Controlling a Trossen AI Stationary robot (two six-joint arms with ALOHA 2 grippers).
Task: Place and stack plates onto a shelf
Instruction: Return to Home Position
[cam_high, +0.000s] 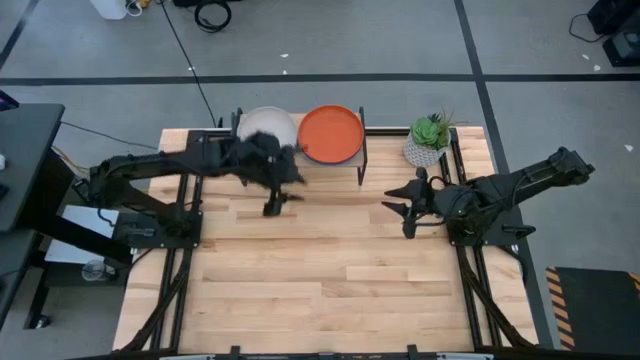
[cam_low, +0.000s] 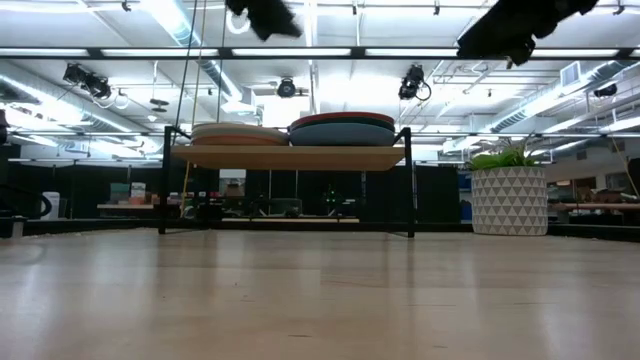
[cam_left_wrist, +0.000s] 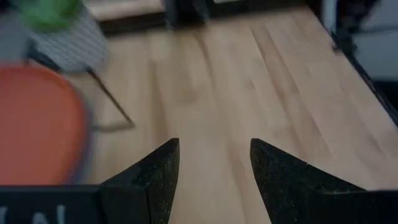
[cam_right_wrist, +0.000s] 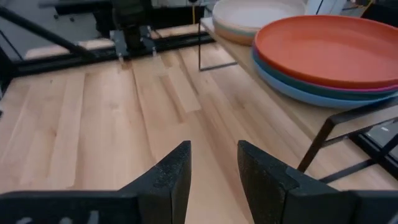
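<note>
The shelf (cam_low: 290, 157) stands at the table's far edge and carries two stacks of plates. A cream plate (cam_high: 266, 127) tops the left stack and an orange plate (cam_high: 331, 134) tops the right one, with teal and blue rims under the orange plate (cam_right_wrist: 329, 50). My left gripper (cam_high: 280, 203) hovers open and empty just in front of the shelf, near the left stack. In the left wrist view, the left gripper (cam_left_wrist: 214, 168) shows bare table between its fingers. My right gripper (cam_high: 398, 215), also open and empty, hangs to the right of the shelf, and in its wrist view the right gripper (cam_right_wrist: 213, 165) is over bare table.
A potted plant (cam_high: 430, 140) in a white patterned pot stands right of the shelf at the far edge, close to my right arm. The shelf's thin black legs (cam_right_wrist: 320, 143) reach down to the tabletop. Open wood (cam_high: 330, 280) stretches toward the near edge.
</note>
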